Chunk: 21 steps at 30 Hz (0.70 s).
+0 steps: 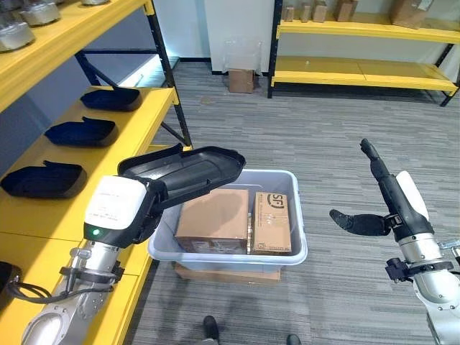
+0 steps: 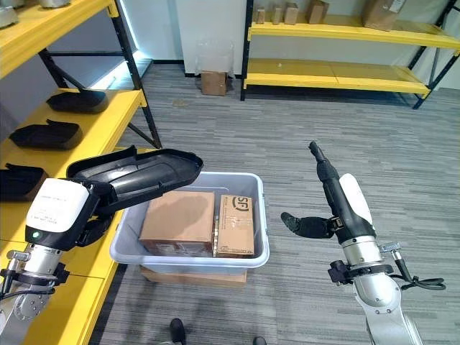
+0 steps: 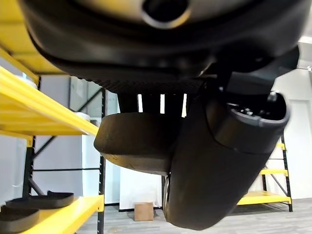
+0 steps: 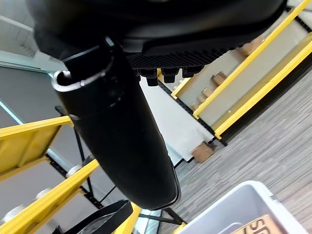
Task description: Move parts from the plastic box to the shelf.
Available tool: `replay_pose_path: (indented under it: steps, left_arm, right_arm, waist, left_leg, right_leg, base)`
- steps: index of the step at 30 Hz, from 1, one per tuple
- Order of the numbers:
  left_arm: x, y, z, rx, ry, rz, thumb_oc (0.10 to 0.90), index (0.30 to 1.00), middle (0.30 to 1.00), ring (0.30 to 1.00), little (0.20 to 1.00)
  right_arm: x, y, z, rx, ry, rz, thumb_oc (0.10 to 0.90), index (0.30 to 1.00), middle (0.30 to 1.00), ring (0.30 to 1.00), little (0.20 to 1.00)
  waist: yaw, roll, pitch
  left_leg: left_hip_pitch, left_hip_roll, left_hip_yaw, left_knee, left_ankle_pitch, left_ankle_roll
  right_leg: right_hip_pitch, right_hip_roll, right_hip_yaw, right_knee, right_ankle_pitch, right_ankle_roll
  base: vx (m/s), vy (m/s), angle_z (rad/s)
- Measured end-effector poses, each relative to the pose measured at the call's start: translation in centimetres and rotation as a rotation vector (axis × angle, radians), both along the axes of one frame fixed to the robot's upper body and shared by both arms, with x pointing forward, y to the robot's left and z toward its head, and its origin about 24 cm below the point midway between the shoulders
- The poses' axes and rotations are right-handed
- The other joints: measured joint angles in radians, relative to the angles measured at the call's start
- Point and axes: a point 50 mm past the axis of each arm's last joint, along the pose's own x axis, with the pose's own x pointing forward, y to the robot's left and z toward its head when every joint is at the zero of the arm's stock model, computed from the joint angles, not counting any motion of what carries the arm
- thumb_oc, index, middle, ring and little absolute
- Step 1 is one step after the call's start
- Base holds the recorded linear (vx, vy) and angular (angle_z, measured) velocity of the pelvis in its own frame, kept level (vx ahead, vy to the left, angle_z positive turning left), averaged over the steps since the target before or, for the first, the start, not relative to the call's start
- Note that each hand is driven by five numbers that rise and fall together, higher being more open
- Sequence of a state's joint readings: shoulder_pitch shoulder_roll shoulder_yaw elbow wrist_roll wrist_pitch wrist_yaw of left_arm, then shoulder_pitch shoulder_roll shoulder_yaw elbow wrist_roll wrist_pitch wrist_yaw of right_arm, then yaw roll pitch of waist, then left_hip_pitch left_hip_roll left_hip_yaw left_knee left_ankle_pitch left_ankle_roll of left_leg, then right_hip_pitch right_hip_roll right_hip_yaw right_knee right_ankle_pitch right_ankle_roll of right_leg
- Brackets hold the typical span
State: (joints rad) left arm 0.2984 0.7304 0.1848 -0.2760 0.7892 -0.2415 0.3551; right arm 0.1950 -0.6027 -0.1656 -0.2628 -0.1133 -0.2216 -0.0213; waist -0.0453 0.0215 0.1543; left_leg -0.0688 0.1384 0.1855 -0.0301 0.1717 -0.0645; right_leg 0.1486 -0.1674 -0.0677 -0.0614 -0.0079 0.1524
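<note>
Left hand (image 1: 136,208) sits lowest in the eye views, its fingers hidden beneath a long black moulded part (image 1: 188,171) that it carries; whether they are curled or straight cannot be told. That part lies across the hand and reaches out over the far-left corner of the grey plastic box (image 1: 295,248), raised above the rim. Two cardboard cartons (image 1: 214,215) stand side by side inside the box, which rests on a flat carton on the grey carpeted floor. Beside the hand, the yellow shelf (image 1: 147,118) carries three similar black parts (image 1: 81,131) in a row. Right hand (image 2: 336,192) is held well apart to the right of the box, fingers straight, thumb spread, holding nothing.
</note>
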Motion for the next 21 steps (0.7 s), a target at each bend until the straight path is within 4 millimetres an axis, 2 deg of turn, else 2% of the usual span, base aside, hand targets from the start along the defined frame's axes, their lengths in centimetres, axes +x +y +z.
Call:
replay_pose_path:
  steps: [2, 4, 6, 7, 8, 9, 10, 11, 12, 13, 14, 15, 16, 17, 18, 19, 20, 21]
  left_arm:
    - [-0.2, 0.0, -0.1, -0.062, -0.008, 0.008, 0.400, 0.300, 0.300, 0.300, 0.300]
    - [-0.3, 0.3, 0.2, -0.081, -0.025, 0.027, 0.400, 0.300, 0.300, 0.300, 0.300]
    - [-0.9, 1.7, 0.7, -0.094, -0.050, 0.094, 0.400, 0.300, 0.300, 0.300, 0.300]
    - [-1.2, 2.0, 0.5, -0.096, -0.041, 0.115, 0.400, 0.300, 0.300, 0.300, 0.300]
    - [-2.1, 2.5, 0.3, -0.107, -0.039, 0.152, 0.400, 0.300, 0.300, 0.300, 0.300]
    - [-2.4, 2.5, 0.0, -0.142, -0.036, 0.163, 0.400, 0.300, 0.300, 0.300, 0.300]
    - [-2.4, 2.5, -0.6, -0.154, -0.008, 0.166, 0.400, 0.300, 0.300, 0.300, 0.300]
    - [-1.8, 2.5, -0.9, -0.167, -0.003, 0.167, 0.400, 0.300, 0.300, 0.300, 0.300]
    - [-1.6, 2.5, -1.5, -0.178, 0.027, 0.174, 0.400, 0.300, 0.300, 0.300, 0.300]
    - [-1.3, 2.4, -1.4, -0.186, 0.021, 0.168, 0.400, 0.300, 0.300, 0.300, 0.300]
    - [-0.7, 2.2, -0.9, -0.187, -0.001, 0.151, 0.400, 0.300, 0.300, 0.300, 0.300]
    - [0.0, 1.8, -0.4, -0.196, -0.030, 0.132, 0.400, 0.300, 0.300, 0.300, 0.300]
    - [0.2, 1.8, -0.2, -0.198, -0.042, 0.124, 0.400, 0.300, 0.300, 0.300, 0.300]
    - [0.4, 1.4, -0.1, -0.225, -0.063, 0.113, 0.400, 0.300, 0.300, 0.300, 0.300]
    - [0.3, 0.7, 1.0, -0.241, -0.109, 0.066, 0.400, 0.300, 0.300, 0.300, 0.300]
    - [0.2, -0.1, 0.3, -0.298, -0.106, 0.050, 0.400, 0.300, 0.300, 0.300, 0.300]
    - [1.0, -0.1, 1.1, -0.288, -0.138, 0.020, 0.400, 0.300, 0.300, 0.300, 0.300]
    - [1.6, 0.1, 1.5, -0.292, -0.159, 0.024, 0.400, 0.300, 0.300, 0.300, 0.300]
  right_arm:
    - [0.2, 0.6, -0.4, 0.005, 0.018, 0.028, 0.900, 1.000, 1.000, 1.000, 1.000]
    - [0.4, 1.6, -0.7, 0.013, 0.041, 0.079, 0.900, 1.000, 1.000, 1.000, 1.000]
    - [1.6, 3.3, 0.3, -0.027, 0.012, 0.185, 0.900, 1.000, 1.000, 1.000, 1.000]
    - [1.9, 3.5, 0.9, -0.042, -0.005, 0.200, 0.900, 1.000, 1.000, 1.000, 1.000]
    - [2.8, 4.4, 2.4, -0.073, -0.052, 0.261, 0.900, 1.000, 1.000, 1.000, 1.000]
    - [3.4, 4.8, 3.8, -0.086, -0.101, 0.283, 0.900, 1.000, 1.000, 1.000, 1.000]
    - [3.4, 4.9, 3.8, -0.055, -0.111, 0.281, 0.900, 1.000, 1.000, 1.000, 1.000]
    - [3.5, 4.6, 4.1, -0.081, -0.104, 0.282, 0.900, 1.000, 1.000, 1.000, 1.000]
    - [3.4, 4.2, 3.4, -0.074, -0.075, 0.267, 0.900, 1.000, 1.000, 1.000, 1.000]
    - [3.3, 3.8, 3.4, -0.071, -0.076, 0.248, 0.900, 1.000, 1.000, 1.000, 1.000]
    - [3.4, 3.4, 3.7, -0.066, -0.087, 0.225, 0.900, 1.000, 1.000, 1.000, 1.000]
    - [3.1, 3.0, 3.9, -0.044, -0.111, 0.201, 0.900, 1.000, 1.000, 1.000, 1.000]
    - [3.0, 2.8, 4.0, -0.032, -0.122, 0.191, 0.900, 1.000, 1.000, 1.000, 1.000]
    - [2.9, 2.3, 3.6, 0.006, -0.129, 0.155, 0.900, 1.000, 1.000, 1.000, 1.000]
    - [2.0, 0.8, 3.1, 0.003, -0.107, 0.095, 0.900, 1.000, 1.000, 1.000, 1.000]
    - [2.0, 0.2, 2.2, 0.037, -0.077, 0.044, 0.900, 1.000, 1.000, 1.000, 1.000]
    - [1.4, -1.2, 2.0, 0.046, -0.081, -0.010, 0.900, 1.000, 1.000, 1.000, 1.000]
    - [0.8, -2.4, 1.5, 0.061, -0.067, -0.074, 0.900, 1.000, 1.000, 1.000, 1.000]
  waist:
    - [0.003, 0.019, 0.002]
    - [0.025, 0.032, 0.008]
    - [0.056, 0.039, 0.046]
    - [0.082, 0.057, 0.073]
    - [0.086, 0.064, 0.096]
    - [0.099, 0.073, 0.146]
    - [0.141, 0.076, 0.182]
    - [0.150, 0.055, 0.248]
    - [0.171, 0.050, 0.253]
    - [0.183, 0.044, 0.253]
    - [0.193, 0.019, 0.252]
    - [0.174, -0.015, 0.247]
    - [0.156, -0.029, 0.246]
    - [0.107, -0.017, 0.238]
    - [0.043, -0.053, 0.194]
    - [0.009, -0.027, 0.153]
    - [0.032, -0.019, 0.143]
    - [0.023, -0.015, 0.142]
  left_leg:
    - [-0.005, 0.006, -0.028, 0.019, 0.005, -0.002]
    - [-0.008, 0.029, -0.042, 0.024, 0.013, -0.013]
    - [-0.036, 0.070, -0.065, 0.020, 0.047, -0.041]
    - [-0.049, 0.095, -0.090, 0.021, 0.074, -0.053]
    - [-0.113, 0.134, -0.136, 0.010, 0.150, -0.100]
    - [-0.125, 0.161, -0.173, -0.031, 0.221, -0.094]
    - [-0.153, 0.148, -0.153, -0.028, 0.060, -0.012]
    - [-0.192, 0.137, -0.113, -0.014, -0.138, -0.044]
    - [-0.205, 0.129, -0.074, 0.012, -0.113, -0.082]
    - [-0.203, 0.123, -0.067, 0.055, -0.097, -0.108]
    - [-0.193, 0.115, -0.063, 0.141, -0.091, -0.128]
    - [-0.162, 0.120, -0.058, 0.327, -0.138, -0.120]
    - [-0.109, 0.126, -0.053, 0.395, -0.171, -0.113]
    - [0.003, 0.179, -0.055, 0.489, -0.236, -0.098]
    - [0.106, 0.224, -0.039, 0.510, -0.298, -0.184]
    - [0.164, 0.245, -0.050, 0.441, -0.294, -0.149]
    - [0.217, 0.190, 0.058, 0.300, -0.325, -0.163]
    - [0.265, 0.151, 0.116, 0.238, -0.341, -0.150]
  right_leg:
    - [-0.021, 0.009, -0.021, 0.079, -0.048, -0.009]
    - [-0.076, 0.027, -0.024, 0.199, -0.114, -0.028]
    - [-0.225, 0.059, -0.020, 0.470, -0.231, -0.084]
    - [-0.263, 0.095, -0.033, 0.555, -0.260, -0.117]
    - [-0.357, 0.182, -0.020, 0.656, -0.304, -0.201]
    - [-0.409, 0.191, -0.055, 0.703, -0.305, -0.228]
    - [-0.446, 0.195, -0.084, 0.742, -0.312, -0.276]
    - [-0.447, 0.167, -0.137, 0.716, -0.301, -0.301]
    - [-0.434, 0.148, -0.199, 0.653, -0.252, -0.346]
    - [-0.415, 0.131, -0.260, 0.582, -0.194, -0.369]
    - [-0.381, 0.123, -0.311, 0.454, -0.116, -0.378]
    - [-0.334, 0.118, -0.352, 0.300, -0.036, -0.354]
    - [-0.310, 0.122, -0.356, 0.239, -0.005, -0.310]
    - [-0.323, 0.121, -0.382, 0.291, -0.085, -0.136]
    - [-0.386, 0.023, -0.258, 0.619, -0.253, -0.275]
    - [-0.394, 0.077, -0.249, 0.576, -0.197, -0.275]
    - [-0.397, 0.093, -0.275, 0.447, -0.090, -0.213]
    - [-0.372, 0.089, -0.296, 0.399, -0.062, -0.206]
  base:
    - [-0.19, -0.153, 0.37]
    - [-0.22, -0.166, 0.17]
    - [-0.33, -0.319, 0.06]
    - [-0.35, -0.354, 0.27]
    - [-0.29, -0.291, 0.44]
    - [-0.19, -0.200, 0.69]
    - [-0.22, -0.228, 1.39]
    - [-0.21, -0.212, 1.89]
    - [-0.31, -0.226, 2.05]
    - [-0.30, -0.203, 1.65]
    - [-0.25, -0.126, 1.62]
    - [-0.15, -0.061, 1.49]
    - [-0.01, 0.007, 1.54]
    - [0.02, 0.013, 1.85]
    - [0.12, 0.261, 2.03]
    - [0.13, 0.384, 1.46]
    - [0.19, 0.548, 0.77]
    - [0.16, 0.376, 0.95]
